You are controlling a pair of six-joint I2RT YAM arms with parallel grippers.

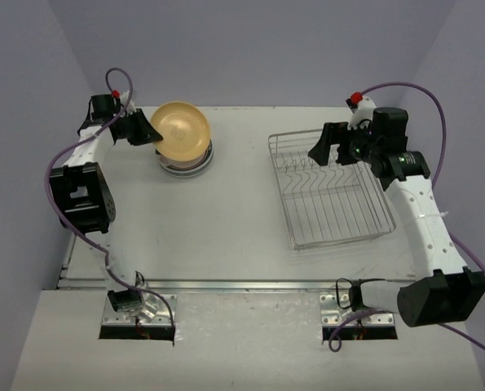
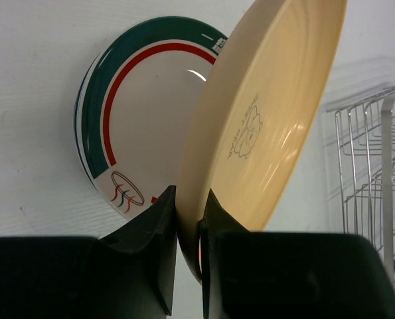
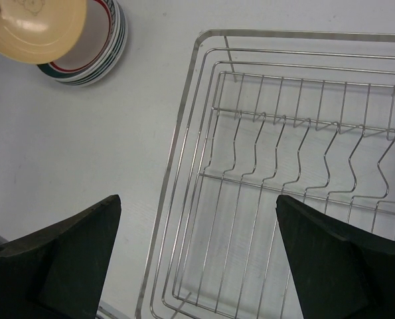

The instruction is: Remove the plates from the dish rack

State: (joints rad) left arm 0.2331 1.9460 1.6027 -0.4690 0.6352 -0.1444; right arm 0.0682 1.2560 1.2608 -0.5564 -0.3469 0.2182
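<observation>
My left gripper point(image 1: 150, 133) is shut on the rim of the tan-yellow plate point(image 1: 179, 130) and holds it tilted just above a stack of white plates with green and red rim rings point(image 1: 187, 165) at the table's back left. In the left wrist view its fingertips point(image 2: 164, 212) pinch the tan plate point(image 2: 263, 113) over the top ringed plate point(image 2: 141, 113). The silver wire dish rack point(image 1: 328, 189) at the right holds no plates. My right gripper point(image 1: 325, 151) is open and empty above the rack's left part point(image 3: 277, 179). The right wrist view also shows the tan plate point(image 3: 34, 26) and the stack point(image 3: 101, 56).
The rack's edge shows at the right of the left wrist view point(image 2: 373, 173). The table's near edge point(image 1: 226, 285) runs in front of the arm bases. Purple cables loop from both arms.
</observation>
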